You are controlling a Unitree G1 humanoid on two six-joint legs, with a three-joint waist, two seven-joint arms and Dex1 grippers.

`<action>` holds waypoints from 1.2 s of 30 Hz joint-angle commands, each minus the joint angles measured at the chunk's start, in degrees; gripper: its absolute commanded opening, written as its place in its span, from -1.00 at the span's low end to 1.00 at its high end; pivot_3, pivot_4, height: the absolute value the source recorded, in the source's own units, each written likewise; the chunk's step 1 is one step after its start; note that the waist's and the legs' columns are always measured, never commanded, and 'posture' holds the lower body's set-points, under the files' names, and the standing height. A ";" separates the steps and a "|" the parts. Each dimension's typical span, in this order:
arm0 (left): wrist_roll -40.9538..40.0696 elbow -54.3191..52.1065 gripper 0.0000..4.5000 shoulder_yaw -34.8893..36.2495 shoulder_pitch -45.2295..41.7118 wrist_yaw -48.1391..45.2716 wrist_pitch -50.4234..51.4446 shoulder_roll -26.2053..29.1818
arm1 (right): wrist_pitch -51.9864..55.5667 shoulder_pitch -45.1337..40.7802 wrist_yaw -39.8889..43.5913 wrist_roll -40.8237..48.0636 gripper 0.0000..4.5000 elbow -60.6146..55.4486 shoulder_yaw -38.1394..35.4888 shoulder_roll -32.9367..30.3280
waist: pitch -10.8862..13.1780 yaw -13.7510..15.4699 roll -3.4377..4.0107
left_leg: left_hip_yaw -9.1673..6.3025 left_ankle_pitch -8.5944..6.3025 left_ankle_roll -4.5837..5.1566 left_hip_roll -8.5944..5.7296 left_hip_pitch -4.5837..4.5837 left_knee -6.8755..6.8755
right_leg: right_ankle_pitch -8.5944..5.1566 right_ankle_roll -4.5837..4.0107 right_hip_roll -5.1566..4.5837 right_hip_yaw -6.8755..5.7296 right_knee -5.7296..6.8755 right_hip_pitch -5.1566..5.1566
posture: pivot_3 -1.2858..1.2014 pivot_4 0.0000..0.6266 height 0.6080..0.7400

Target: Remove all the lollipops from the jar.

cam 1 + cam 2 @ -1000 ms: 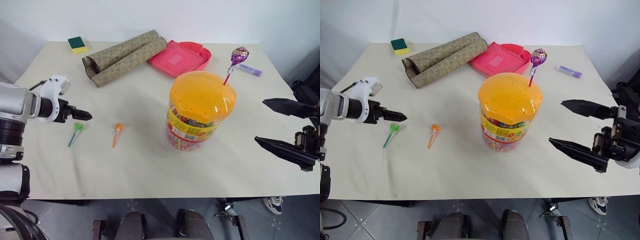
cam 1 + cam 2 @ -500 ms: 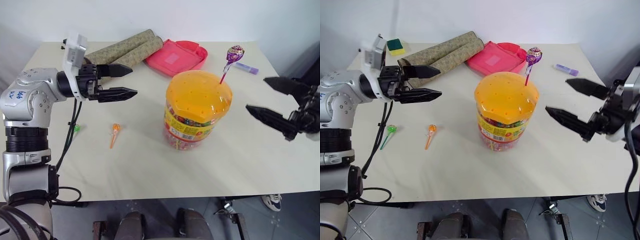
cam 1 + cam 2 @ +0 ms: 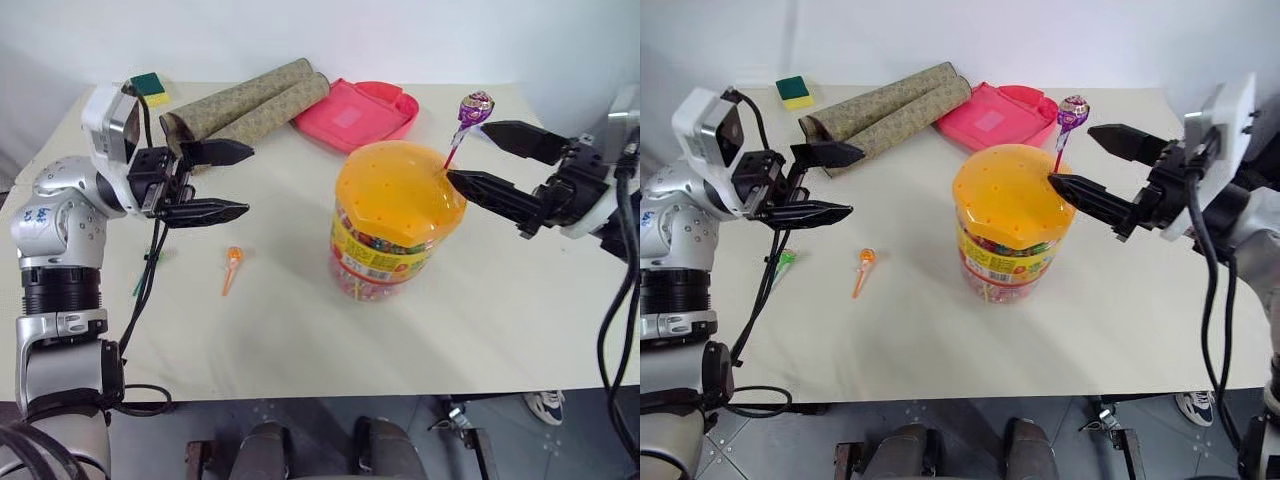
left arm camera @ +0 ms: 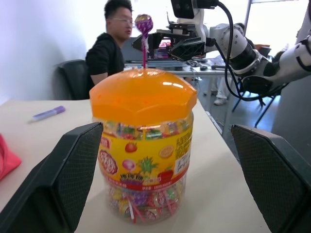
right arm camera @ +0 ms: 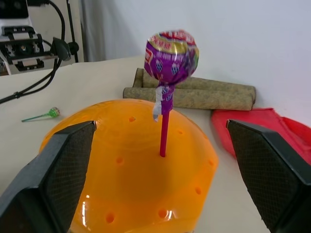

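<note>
Jar [image 3: 397,225] at frame ctr on table [image 3: 300,330]; purple lollipop [image 3: 475,108] upright in lid, upper right. Orange [image 3: 233,260] and green [image 3: 783,262] lollipops on table, left of ctr. Left claw [image 3: 232,182] fingers apart, empty. Right claw [image 3: 478,160] fingers apart, straddling purple stick, no contact.

No lettering anywhere is clear enough to read.

Bare table lies all around the clear plastic jar with the orange domed lid [image 3: 398,215]. At its two o'clock the purple-wrapped lollipop [image 3: 476,108] stands between the wide-apart fingers of the right gripper [image 3: 482,156]. Pink tray [image 3: 358,114] sits at twelve, cardboard rolls [image 3: 245,110] at ten.
</note>
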 commanded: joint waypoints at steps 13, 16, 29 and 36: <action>-9.29 -11.61 1.00 5.13 6.23 5.40 1.45 -4.15 | 1.98 -12.26 2.48 -3.79 0.43 8.62 4.39 4.18 | 0.00 0.02 0.00 | -0.06 0.00 0.00 0.02 -0.05 0.00 | 0.00 0.00 0.00 -0.07 -0.01 0.00 | 0.03 -0.52 1.00; -9.67 -11.82 1.00 4.87 6.30 5.28 1.81 -3.84 | 3.09 -13.06 2.14 -3.17 -0.05 8.34 3.87 4.37 | 0.00 -0.11 0.00 | -0.05 0.00 0.00 0.02 -0.05 0.00 | 0.00 0.00 0.00 -0.07 -0.02 0.00 | 0.03 -0.52 1.00; -8.73 -9.00 1.00 3.59 4.32 3.32 2.01 -2.44 | 4.60 -20.63 -2.72 -4.58 -0.99 7.85 3.16 5.73 | 0.02 -0.38 0.03 | -0.05 0.00 0.00 0.02 -0.05 -0.03 | 0.00 0.00 0.00 -0.07 -0.02 -0.02 | 0.03 -0.52 1.00; -7.86 -6.41 1.00 3.19 3.00 0.91 1.99 -0.40 | 6.27 -23.26 -8.21 -6.54 -0.99 6.83 -0.02 3.51 | 0.02 -0.46 0.03 | -0.05 0.00 0.00 0.02 -0.12 -0.06 | 0.00 -0.01 0.00 -0.09 -0.07 -0.07 | 0.03 -0.52 1.00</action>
